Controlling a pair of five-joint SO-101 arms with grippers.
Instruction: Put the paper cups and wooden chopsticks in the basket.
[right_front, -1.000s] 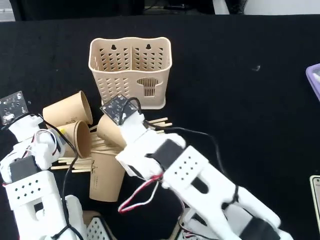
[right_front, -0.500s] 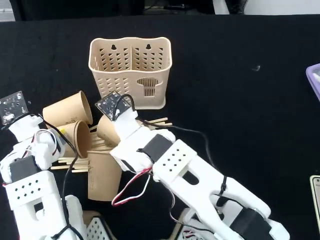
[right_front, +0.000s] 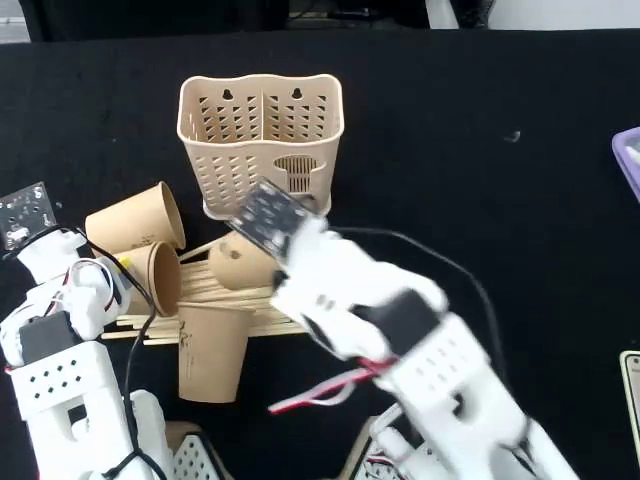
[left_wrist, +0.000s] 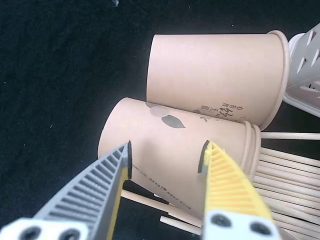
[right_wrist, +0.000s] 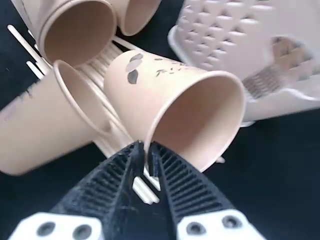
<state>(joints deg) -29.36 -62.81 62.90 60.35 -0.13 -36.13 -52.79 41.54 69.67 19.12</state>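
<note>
A beige slotted basket (right_front: 260, 140) stands upright at the back of the table. Several paper cups lie on their sides in front of it over a pile of wooden chopsticks (right_front: 225, 292). My right gripper (right_wrist: 145, 156) is shut on the rim of one cup (right_wrist: 165, 95), which hangs tilted just in front of the basket (right_wrist: 240, 45) and shows in the high view as a cup (right_front: 240, 262). My left gripper (left_wrist: 167, 160) is open and straddles another lying cup (left_wrist: 165, 137). A third cup (left_wrist: 215, 75) lies against that one.
A fourth cup (right_front: 210, 350) lies near the front between the arms. A purple object (right_front: 628, 160) sits at the right edge of the black table, and a pale object (right_front: 632, 375) lies lower on that edge. Loose chopsticks (left_wrist: 290, 160) run under the cups.
The right arm has risen and turned its wrist, lifting the gripped cup and uncovering more chopsticks. The left arm has stayed still.
</note>
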